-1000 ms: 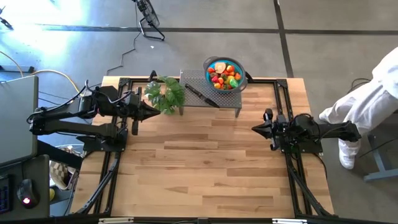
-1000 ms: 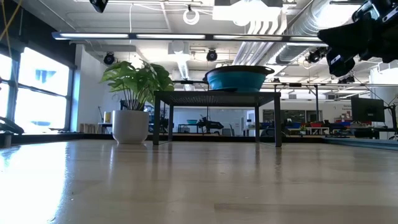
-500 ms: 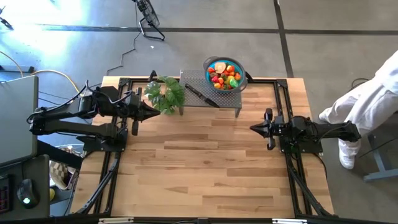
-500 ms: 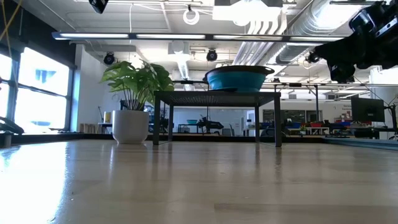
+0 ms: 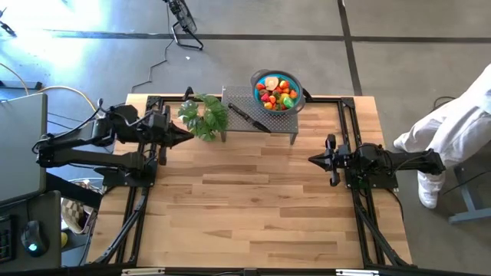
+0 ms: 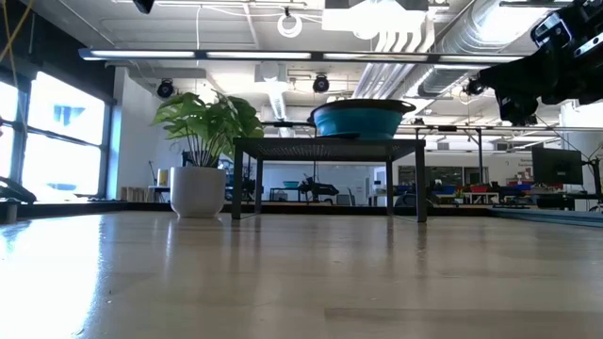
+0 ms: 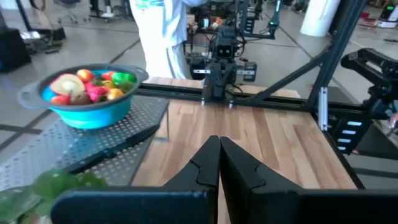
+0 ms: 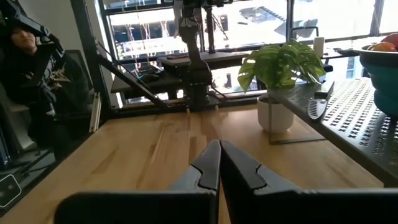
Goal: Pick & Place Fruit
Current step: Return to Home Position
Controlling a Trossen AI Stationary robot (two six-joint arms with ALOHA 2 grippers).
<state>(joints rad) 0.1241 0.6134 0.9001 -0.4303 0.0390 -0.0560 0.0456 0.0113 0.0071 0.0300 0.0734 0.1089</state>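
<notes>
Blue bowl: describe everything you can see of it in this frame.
The blue bowl is round, looks like plastic, with small ear handles on opposite sides of its rim. It stands upright on the right end of the perforated metal shelf at the table's far edge, heaped with small toy fruit: red, orange, green and one pale piece. A black-handled knife lies on the shelf beside it, not touching. The left gripper and right gripper are both well away from it.
</notes>
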